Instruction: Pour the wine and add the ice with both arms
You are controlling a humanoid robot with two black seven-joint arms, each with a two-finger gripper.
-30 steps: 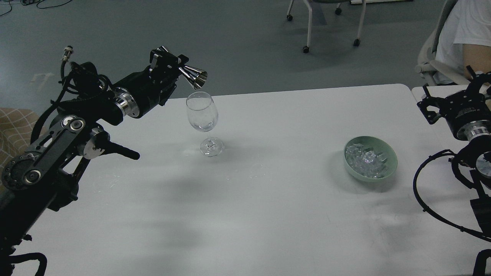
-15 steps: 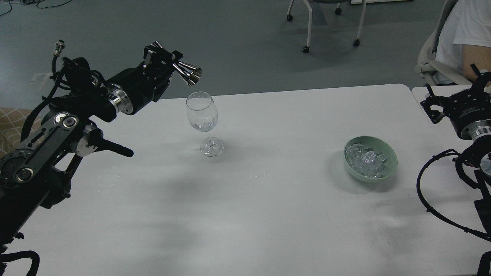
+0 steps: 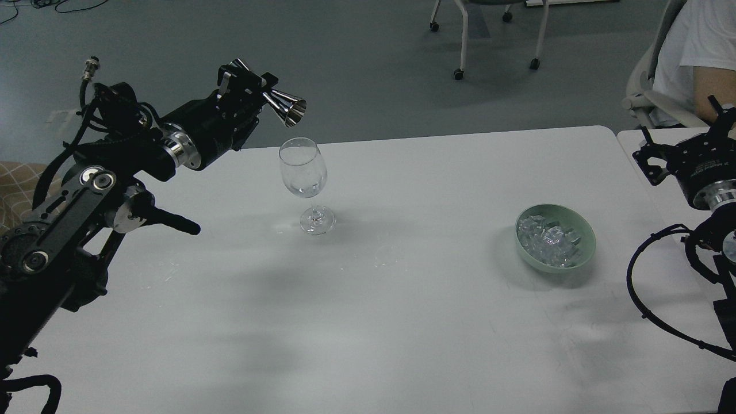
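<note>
A clear wine glass (image 3: 303, 172) stands upright on the white table (image 3: 402, 299), left of centre. My left gripper (image 3: 253, 92) hangs above and to the left of its rim, shut on a silver double-cone jigger (image 3: 284, 108) that lies tipped on its side with its mouth toward the glass. No wine shows in these frames. Ice (image 3: 549, 240), several small clear cubes, fills a pale green bowl (image 3: 585, 231) at the right. My right gripper (image 3: 684, 149) is at the right edge, beyond the bowl, dark and end-on.
A second white table (image 3: 635, 141) adjoins at the far right. A seated person (image 3: 698, 52) in a white shirt is at the upper right, and a wheeled chair (image 3: 489, 34) stands on the grey floor behind.
My left gripper barely moved and still holds the jigger above and beside the glass rim. The right gripper rose a little and moved slightly to the right.
</note>
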